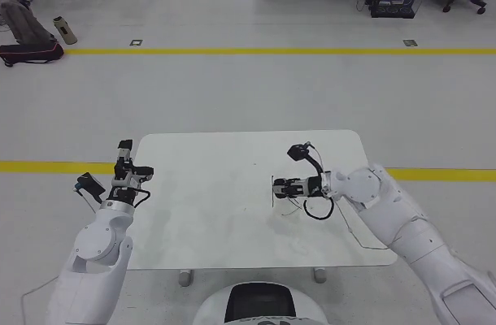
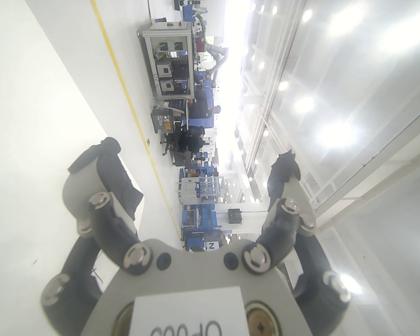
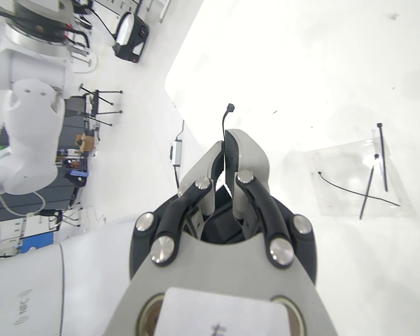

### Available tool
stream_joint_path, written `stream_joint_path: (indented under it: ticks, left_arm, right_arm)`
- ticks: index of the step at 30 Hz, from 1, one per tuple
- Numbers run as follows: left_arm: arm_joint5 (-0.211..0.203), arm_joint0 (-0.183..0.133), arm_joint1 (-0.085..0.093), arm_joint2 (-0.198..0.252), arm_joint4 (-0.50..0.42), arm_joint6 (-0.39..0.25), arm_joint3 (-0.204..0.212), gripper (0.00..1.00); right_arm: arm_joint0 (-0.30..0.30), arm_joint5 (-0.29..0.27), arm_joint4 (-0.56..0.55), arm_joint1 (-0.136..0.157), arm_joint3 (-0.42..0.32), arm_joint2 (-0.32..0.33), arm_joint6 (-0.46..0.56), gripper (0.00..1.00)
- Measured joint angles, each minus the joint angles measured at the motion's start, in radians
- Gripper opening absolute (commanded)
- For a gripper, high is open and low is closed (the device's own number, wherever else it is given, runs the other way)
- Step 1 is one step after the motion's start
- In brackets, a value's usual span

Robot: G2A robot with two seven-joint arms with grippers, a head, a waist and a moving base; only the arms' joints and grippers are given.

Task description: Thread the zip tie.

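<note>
My right gripper is shut on a thin black zip tie. The tie's square head sticks out a short way past the fingertips, and the rest of the strap runs between the pads and out the other side. In the top view this gripper hovers over the right half of the white table. My left gripper is open with nothing between its fingers and points away from the table. From above, the left gripper is at the table's left edge.
On the table beside my right gripper lies a clear plastic sheet. On it are three spare black zip ties, two of them crossed. The table's rounded corner is well away from the held tie.
</note>
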Motion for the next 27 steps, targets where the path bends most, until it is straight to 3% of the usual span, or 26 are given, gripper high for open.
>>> stream_joint_path:
  ticks: [6,12,20,23,24,27]
  left_arm:
    - [0.000,0.000,0.000,0.000,0.000,0.000,0.000,1.00]
    - [0.000,0.000,0.000,0.000,0.000,0.000,0.000,1.00]
    - [0.000,0.000,0.000,0.000,0.000,0.000,0.000,1.00]
    - [-0.006,-0.003,0.001,0.005,0.013,-0.018,0.001,1.00]
    - [-0.021,-0.004,0.003,0.010,0.037,-0.048,0.001,1.00]
    - [-0.142,0.014,0.013,0.020,0.182,-0.191,0.016,1.00]
  right_arm:
    - [-0.032,0.000,0.172,0.006,-0.007,0.059,0.024,0.00]
    - [-0.058,0.000,0.398,-0.008,0.003,0.119,0.100,0.00]
    - [-0.058,0.000,0.388,-0.008,0.003,0.119,0.099,0.00]
    - [-0.078,0.000,0.438,-0.013,-0.003,0.121,0.073,0.00]
    - [-0.081,0.000,0.454,-0.014,-0.001,0.123,0.064,0.00]
    - [-0.093,0.000,0.490,-0.020,0.002,0.132,0.041,0.00]
